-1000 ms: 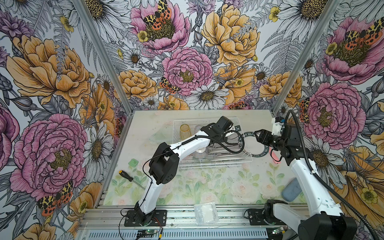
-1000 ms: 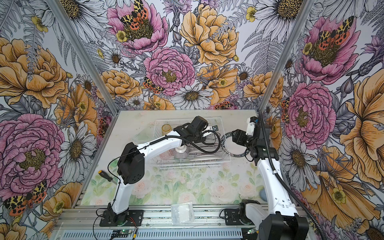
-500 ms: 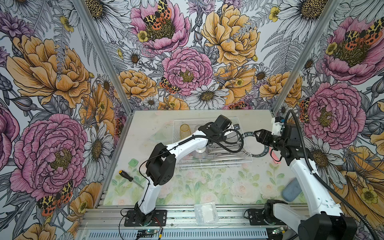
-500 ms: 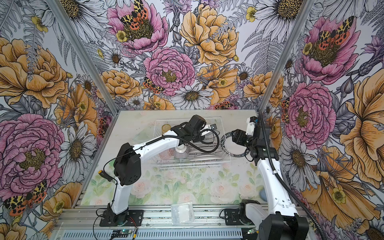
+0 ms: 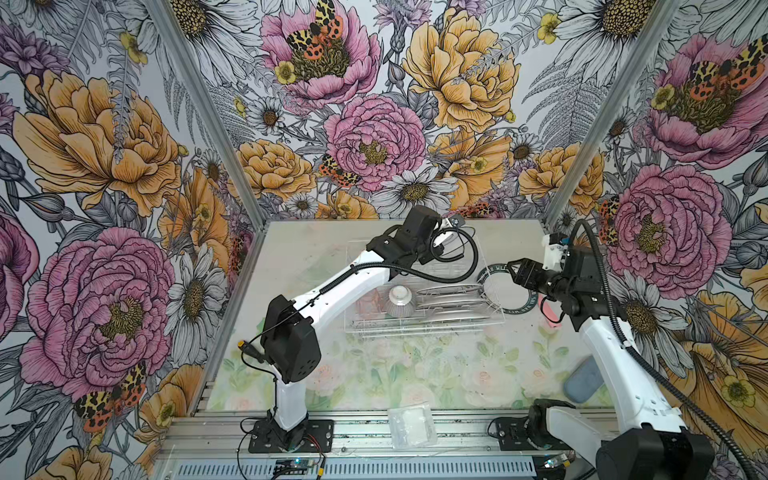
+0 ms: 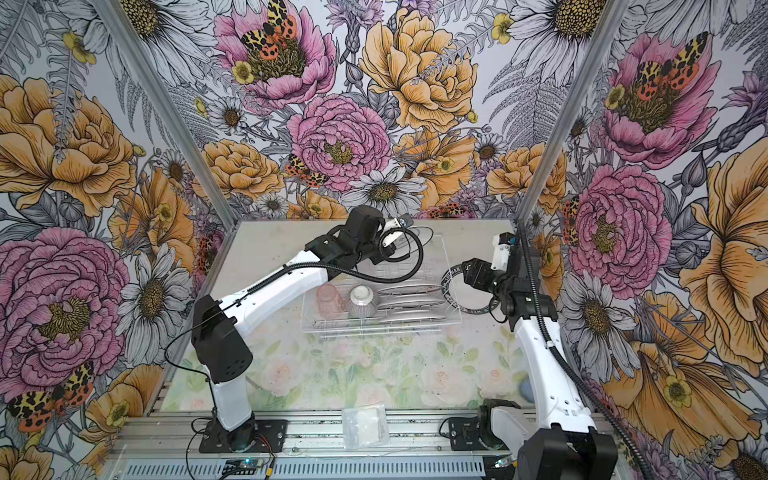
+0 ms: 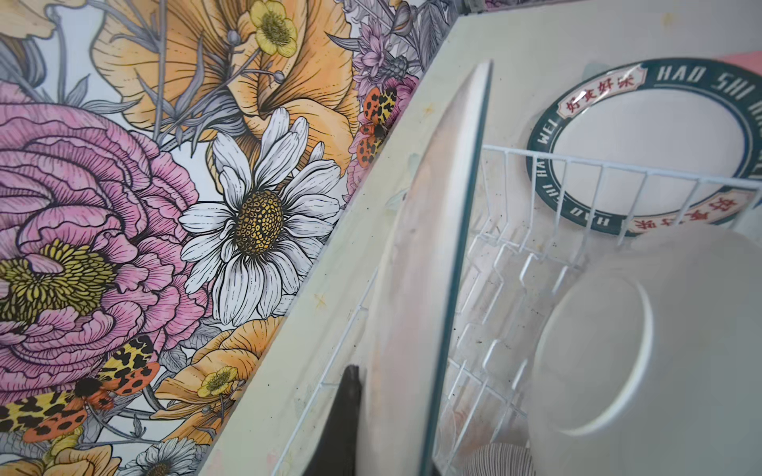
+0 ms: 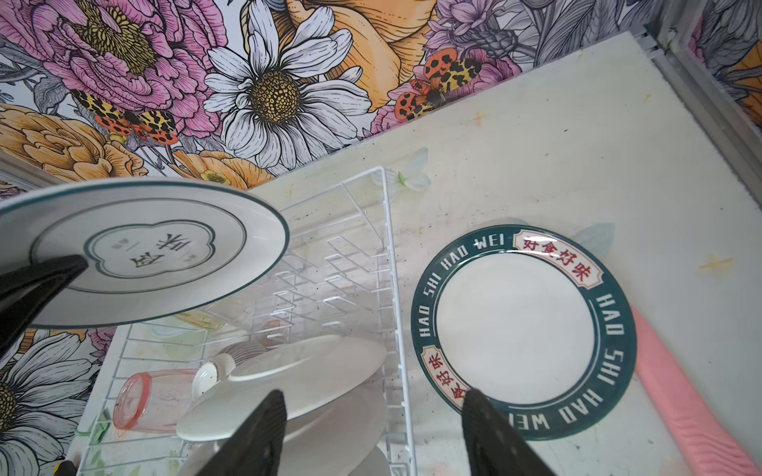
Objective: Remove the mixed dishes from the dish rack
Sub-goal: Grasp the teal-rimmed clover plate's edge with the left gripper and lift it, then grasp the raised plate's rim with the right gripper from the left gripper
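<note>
Both top views: the dish rack was seen at centre, a bowl inside. Left wrist view: a white plate was pinched by the left gripper at lower centre. Right wrist view: the right gripper was held spread at the bottom edge.

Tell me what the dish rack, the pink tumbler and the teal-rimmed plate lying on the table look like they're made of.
Dish rack: probably thin metal wire with a white coating; slim straight rods joined in a grid.
Pink tumbler: translucent plastic or glass; light passes through its tinted wall, can't tell which.
Teal-rimmed plate: glazed ceramic or melamine; smooth white face, glossy sheen on the rim.
</note>
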Robot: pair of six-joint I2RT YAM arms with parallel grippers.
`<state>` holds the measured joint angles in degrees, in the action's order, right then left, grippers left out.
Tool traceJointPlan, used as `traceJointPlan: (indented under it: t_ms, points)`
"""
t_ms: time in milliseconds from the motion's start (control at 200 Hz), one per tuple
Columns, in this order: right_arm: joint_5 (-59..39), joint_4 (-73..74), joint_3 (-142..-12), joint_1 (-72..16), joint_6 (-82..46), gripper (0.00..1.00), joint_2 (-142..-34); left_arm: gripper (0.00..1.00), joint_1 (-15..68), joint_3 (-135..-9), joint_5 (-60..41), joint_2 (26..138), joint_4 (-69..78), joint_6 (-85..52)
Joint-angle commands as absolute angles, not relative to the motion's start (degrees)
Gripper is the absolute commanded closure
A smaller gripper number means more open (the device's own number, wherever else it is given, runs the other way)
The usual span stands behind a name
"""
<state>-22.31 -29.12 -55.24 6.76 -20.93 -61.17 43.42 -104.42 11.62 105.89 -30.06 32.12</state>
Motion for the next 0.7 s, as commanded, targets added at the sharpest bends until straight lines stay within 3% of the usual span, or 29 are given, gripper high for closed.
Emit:
traceJointPlan:
  t_ms: [0, 305, 586, 696]
  points:
    - [-25.4, -26.0, -54.5, 6.5, -20.7, 0.31, -59.7, 0.95, 41.7, -104.1, 4.3, 99.6, -26.1, 24.6]
    - [-40.3, -16.4, -51.8, 6.3, -23.9, 0.31, -56.9, 0.93, 36.2, -103.2, -15.2, 95.1, -26.1, 7.1]
    - [-54.5, 18.1, -42.6, 6.3, -45.6, 0.31, -56.2, 0.93, 32.7, -98.9, -29.8, 95.0, -18.0, -7.7]
    - [-54.8, 21.2, -42.3, 6.2, -47.9, 0.31, -57.3, 0.93, 32.1, -96.6, -33.7, 95.2, -13.5, -12.0]
